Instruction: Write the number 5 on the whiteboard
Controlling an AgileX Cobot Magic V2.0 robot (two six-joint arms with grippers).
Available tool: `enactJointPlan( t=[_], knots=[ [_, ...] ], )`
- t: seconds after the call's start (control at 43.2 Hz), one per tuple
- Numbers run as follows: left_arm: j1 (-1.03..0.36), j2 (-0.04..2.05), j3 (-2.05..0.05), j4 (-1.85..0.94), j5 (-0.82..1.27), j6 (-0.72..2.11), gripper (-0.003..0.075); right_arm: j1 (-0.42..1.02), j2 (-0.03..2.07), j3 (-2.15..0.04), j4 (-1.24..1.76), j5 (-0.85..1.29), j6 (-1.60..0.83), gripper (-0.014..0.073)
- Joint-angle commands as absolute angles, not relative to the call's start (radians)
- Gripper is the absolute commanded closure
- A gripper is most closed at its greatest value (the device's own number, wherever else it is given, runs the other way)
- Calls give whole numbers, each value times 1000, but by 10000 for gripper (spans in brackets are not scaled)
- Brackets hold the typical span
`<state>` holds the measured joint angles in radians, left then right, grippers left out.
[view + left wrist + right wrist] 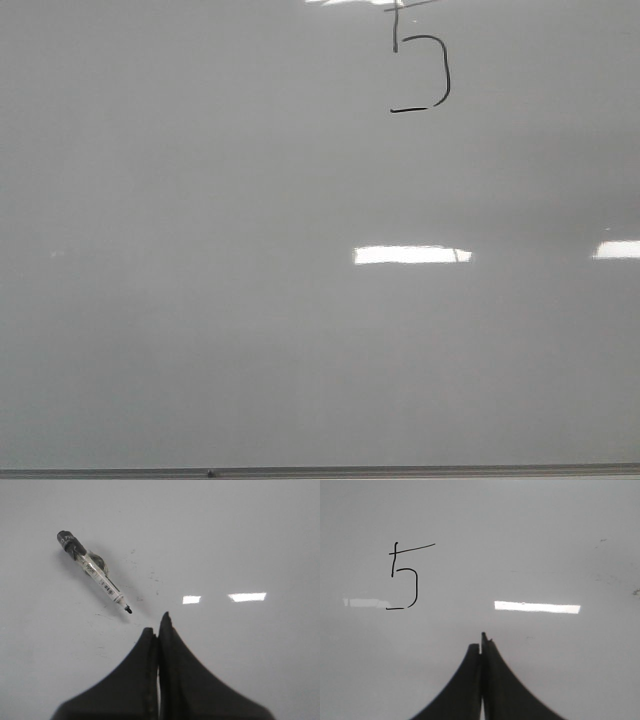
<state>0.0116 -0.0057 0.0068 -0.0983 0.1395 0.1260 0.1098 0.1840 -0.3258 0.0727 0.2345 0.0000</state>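
The large, glossy grey-white whiteboard [200, 300] fills the front view; its surface is smooth and shiny, and a thin grey metal frame runs along its lower edge. On it there is one thin black hand-drawn number 5 [420, 70], placed near the upper edge of the front view, a little right of the middle. The digit has a vertical stem, a rounded belly and a short flat bottom stroke. Its top bar is cut off in the front view, but the right wrist view shows the whole number 5 [405, 577] with a long, slightly slanted top bar.

In the left wrist view lies one slim marker pen [95, 572] with a clear, labelled plastic body, a dark grey rear end and a small black tip. It lies diagonally on the board surface, uncapped, with its tip near the left gripper [159, 627] but not touching it. Small dark specks and faint scratches mark the surface around the pen.

Two black, wedge-shaped grippers are visible, one in each wrist view. The left gripper has its two fingers pressed together and holds nothing. The right gripper [482, 642] is also fully closed and empty, and stands apart from the digit. No arm appears in the front view.
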Motion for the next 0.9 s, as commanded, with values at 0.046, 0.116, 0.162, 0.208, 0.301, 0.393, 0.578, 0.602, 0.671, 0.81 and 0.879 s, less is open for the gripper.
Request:
enactJointPlan(
  t=[0.046, 0.116, 0.162, 0.208, 0.301, 0.393, 0.578, 0.602, 0.671, 0.81, 0.879],
  knots=[
    [13, -19, 11, -108, 51, 116, 741, 103, 193, -353, 63, 153, 0, 652],
    [13, -19, 11, -108, 51, 116, 741, 103, 193, -353, 63, 153, 0, 652],
    [13, -19, 11, -108, 51, 116, 741, 103, 193, -353, 63, 153, 0, 652],
    [13, -19, 11, -108, 51, 116, 741, 103, 193, -353, 63, 153, 0, 652],
    [13, -19, 11, -108, 51, 116, 741, 103, 193, -352, 63, 155, 0, 652],
    [13, -19, 11, -108, 51, 116, 741, 102, 193, -337, 55, 141, 0, 652],
    [13, -19, 11, -108, 51, 116, 741, 79, 181, -244, 51, 84, -7, 652],
    [13, -19, 11, -108, 51, 116, 741, 74, 175, -222, 51, 70, -14, 652],
    [13, -19, 11, -108, 51, 116, 741, 54, 158, -171, 51, 32, -44, 652],
    [13, -19, 11, -108, 51, 116, 741, 20, 98, -72, 52, -13, -58, 652],
    [13, -19, 11, -108, 51, 116, 741, 18, 69, -35, 52, -12, -58, 652]
  ],
)
